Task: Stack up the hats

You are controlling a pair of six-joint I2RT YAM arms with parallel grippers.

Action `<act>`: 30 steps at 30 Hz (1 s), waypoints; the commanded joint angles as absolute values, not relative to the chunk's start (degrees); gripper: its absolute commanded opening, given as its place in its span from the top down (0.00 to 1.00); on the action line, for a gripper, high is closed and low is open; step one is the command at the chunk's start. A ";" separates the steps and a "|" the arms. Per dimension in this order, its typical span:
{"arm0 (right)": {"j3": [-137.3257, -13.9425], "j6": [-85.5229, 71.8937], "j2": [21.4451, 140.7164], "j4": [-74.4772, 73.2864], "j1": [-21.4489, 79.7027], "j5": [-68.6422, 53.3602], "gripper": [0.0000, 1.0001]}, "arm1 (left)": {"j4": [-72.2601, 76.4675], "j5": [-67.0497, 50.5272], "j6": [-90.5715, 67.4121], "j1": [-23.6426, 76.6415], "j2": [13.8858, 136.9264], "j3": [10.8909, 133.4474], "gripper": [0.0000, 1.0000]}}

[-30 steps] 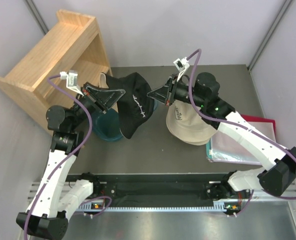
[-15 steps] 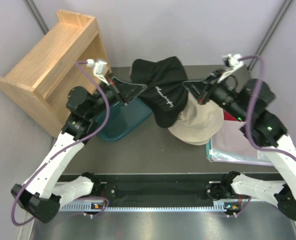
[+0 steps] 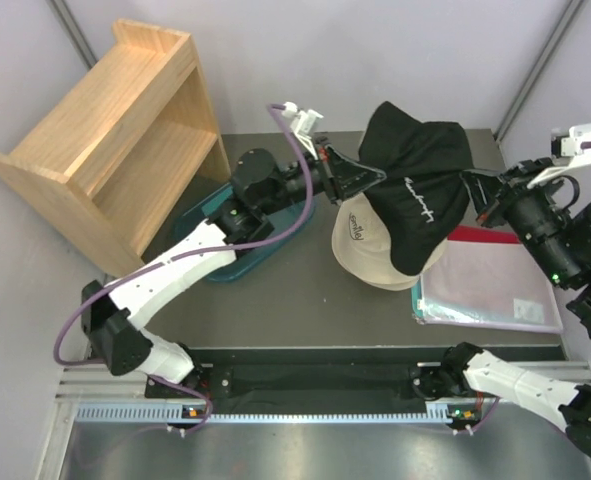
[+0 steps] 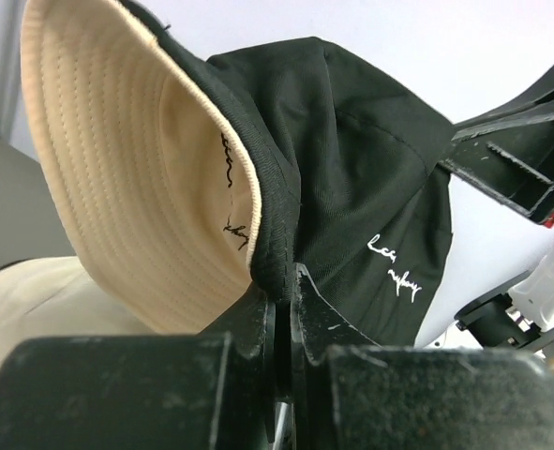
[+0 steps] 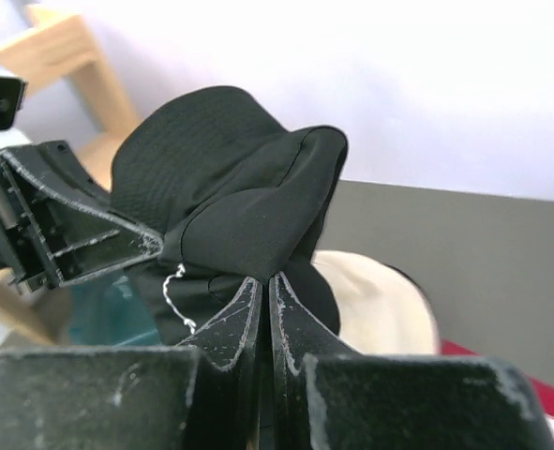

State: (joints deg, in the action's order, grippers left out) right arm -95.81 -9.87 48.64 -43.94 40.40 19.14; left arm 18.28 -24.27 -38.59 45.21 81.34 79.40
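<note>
The left gripper (image 3: 377, 177) is clamped tight on the brim of a black hat (image 3: 420, 195) and the right gripper on its crown. It hangs between them over a cream hat (image 3: 360, 258) lying on the table (image 3: 295, 300).

beige hat (image 3: 360, 265): part under black hat (image 3: 420, 190) | tub (image 3: 273, 246): part behind left arm (image 3: 175, 275)

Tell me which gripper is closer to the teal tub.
Left. The left gripper, shut on the black hat, hangs just right of the teal tub; the right gripper, pinching the hat's other side, is farther right.
</note>
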 commanded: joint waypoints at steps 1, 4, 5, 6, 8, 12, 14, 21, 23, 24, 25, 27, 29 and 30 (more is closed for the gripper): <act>-100.54 -6.68 46.32 -45.08 40.25 34.97 1.00 | 20.39 -22.50 -36.74 47.54 86.38 83.40 1.00; -102.04 -5.63 45.97 -45.79 40.25 38.58 1.00 | 20.04 -23.29 -36.57 49.39 90.61 86.91 1.00; -102.91 -5.19 45.88 -45.79 40.25 39.11 1.00 | 19.95 -23.20 -36.30 49.83 92.36 88.58 1.00; -103.27 -4.75 45.88 -45.88 40.25 40.07 1.00 | 19.95 -23.03 -36.12 50.36 93.07 89.29 1.00; -104.32 -4.22 46.05 -46.05 40.25 40.86 1.00 | 20.04 -23.11 -36.12 50.62 95.35 91.31 1.00; -104.85 -2.64 46.23 -45.53 40.25 43.15 1.00 | 20.83 -24.52 -37.26 50.97 98.70 93.95 1.00; -104.50 -2.29 46.76 -45.53 40.25 43.68 1.00 | 20.22 -24.52 -36.48 50.89 100.10 94.66 1.00; -97.65 -2.72 48.07 -42.01 40.25 42.10 1.00 | 19.59 -24.96 -38.04 47.56 103.01 92.73 1.00; -96.33 -3.16 48.60 -41.75 40.34 41.23 1.00 | 21.26 -24.87 -39.02 46.50 101.43 89.05 1.00; -95.98 -3.34 48.86 -41.40 40.25 40.87 1.00 | 22.14 -24.70 -39.20 45.62 100.73 87.82 1.00; -95.11 -3.51 49.13 -41.14 40.25 40.43 1.00 | 22.24 -24.70 -39.20 45.27 99.07 85.71 1.00; -94.49 -3.95 49.65 -40.26 40.25 38.85 1.00 | 22.24 -24.44 -39.29 44.22 97.57 83.77 1.00; -93.61 -4.48 50.10 -39.82 40.34 37.45 1.00 | 22.15 -24.08 -39.37 43.60 95.28 80.52 1.00; -93.26 -4.66 50.45 -39.38 40.25 36.92 1.00 | 22.24 -23.82 -40.25 42.90 94.58 79.38 1.00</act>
